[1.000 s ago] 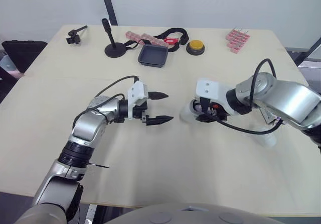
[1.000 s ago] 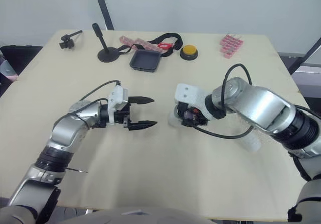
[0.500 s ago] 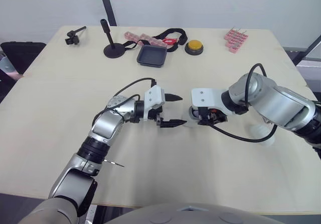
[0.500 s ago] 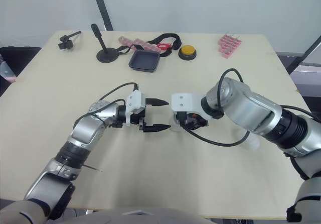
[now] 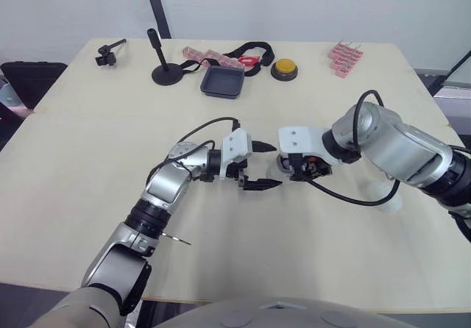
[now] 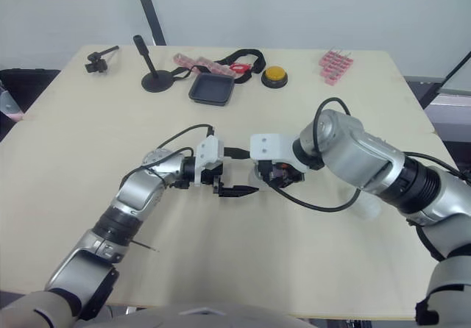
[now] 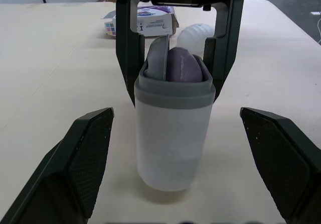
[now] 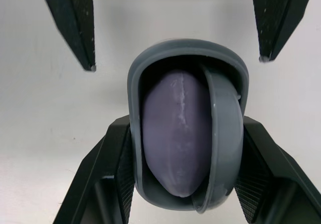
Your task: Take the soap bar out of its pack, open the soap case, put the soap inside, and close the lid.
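The soap case (image 7: pixel 173 143) stands upright near the middle of the table (image 5: pixel 88 159), its long axis vertical. Its translucent base appears to rest on the tabletop and its grey rim (image 8: pixel 185 50) faces up, with the mouth uncovered. The purple soap bar (image 7: pixel 185 66) sits on end inside, its long axis running the same way as the case's, and its rounded top shows just above the rim. A curved grey flap (image 8: pixel 225 133) lies against one side of the soap inside the mouth. The right gripper (image 8: pixel 184 126) reaches down over the case and grasps it, one black finger pressed to each side just below the rim. The left gripper (image 5: pixel 275 167) faces the case from the robot's left. Its two fingers are spread wide, one on either side of the case, and both are clear of it. Farther along the table behind the case, the left wrist view shows the soap pack (image 7: pixel 150 20), a white and purple carton, with a whitish rounded object (image 7: pixel 198 33) just beside it. Along the table's far edge, well apart from both grippers, are a black stand (image 5: pixel 168 70), a black tray (image 5: pixel 224 82), a black strap (image 5: pixel 254 48), a yellow button (image 5: pixel 285 68) and some pink pieces (image 5: pixel 346 54).
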Tool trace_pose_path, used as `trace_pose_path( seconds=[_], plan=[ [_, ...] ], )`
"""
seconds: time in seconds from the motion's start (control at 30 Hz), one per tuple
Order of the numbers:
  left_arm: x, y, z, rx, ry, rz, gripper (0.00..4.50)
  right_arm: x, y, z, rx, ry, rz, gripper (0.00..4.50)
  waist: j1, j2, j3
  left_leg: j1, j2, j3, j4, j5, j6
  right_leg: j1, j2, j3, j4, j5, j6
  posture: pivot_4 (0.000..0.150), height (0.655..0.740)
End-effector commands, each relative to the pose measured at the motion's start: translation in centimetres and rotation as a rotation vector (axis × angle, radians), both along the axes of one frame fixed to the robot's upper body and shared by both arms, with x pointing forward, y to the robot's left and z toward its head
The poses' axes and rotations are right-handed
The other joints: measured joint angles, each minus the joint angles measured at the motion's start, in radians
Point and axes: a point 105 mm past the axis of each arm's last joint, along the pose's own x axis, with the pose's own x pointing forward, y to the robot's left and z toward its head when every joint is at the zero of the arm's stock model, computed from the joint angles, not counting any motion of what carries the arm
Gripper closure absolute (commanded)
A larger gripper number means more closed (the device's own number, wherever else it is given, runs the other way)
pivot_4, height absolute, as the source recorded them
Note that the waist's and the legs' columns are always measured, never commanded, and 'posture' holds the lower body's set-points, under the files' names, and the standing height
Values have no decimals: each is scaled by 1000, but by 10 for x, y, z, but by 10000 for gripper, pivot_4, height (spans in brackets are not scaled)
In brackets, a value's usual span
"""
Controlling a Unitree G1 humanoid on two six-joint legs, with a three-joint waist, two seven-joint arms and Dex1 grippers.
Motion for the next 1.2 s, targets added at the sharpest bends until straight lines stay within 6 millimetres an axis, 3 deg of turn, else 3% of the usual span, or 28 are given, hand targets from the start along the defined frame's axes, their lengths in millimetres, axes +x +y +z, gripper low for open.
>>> trace_pose_path(
  seconds=[0.03,0.17,1.2],
  plan=[
    [-1,-2,7,-6,-25,-25,7208,1,4,11,11,-46,25,23748,-2,0,0,0,0,0,0,0,0,0,0,0,0,0,0,1500,7400],
    [-1,-3,7,4,-33,-24,19102,0,6,11,9,-49,37,23748,-3,0,0,0,0,0,0,0,0,0,0,0,0,0,0,1500,7400],
    [2,-11,-5,58,-48,-27,19102,-8,20,15,35,-54,99,23748,-6,0,0,0,0,0,1,0,1,0,0,0,3,0,0,1500,7400]
  ],
)
